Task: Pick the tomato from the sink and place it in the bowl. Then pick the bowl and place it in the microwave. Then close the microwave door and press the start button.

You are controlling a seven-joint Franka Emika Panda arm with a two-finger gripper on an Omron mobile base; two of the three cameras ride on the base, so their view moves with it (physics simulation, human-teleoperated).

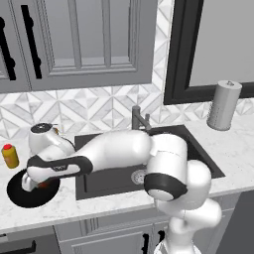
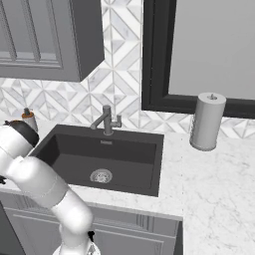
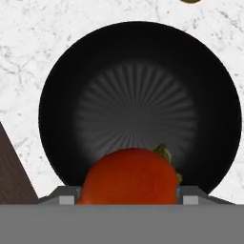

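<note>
Your bowl [image 3: 138, 62] reads glossy black, with fine radial ridges across its floor. Tomato [image 3: 131, 176]: smooth red-orange skin, slight sheen. Table [image 1: 233, 163] looks like polished white marble with grey veins. Sink [image 2: 124, 154]: matt dark grey; drain [image 2: 101, 175] and faucet [image 2: 106, 120] look like brushed metal. Arm [image 1: 114, 149]: glossy white plastic shell.

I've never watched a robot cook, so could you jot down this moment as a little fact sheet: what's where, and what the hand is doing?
place: kitchen counter with sink
gripper: over the bowl, closed on the tomato
tomato: between the fingers, above the bowl's near side
bowl: black, nothing inside, on the counter left of the sink
sink contents: just the drain
also on counter: yellow bottle, paper towel roll
</note>
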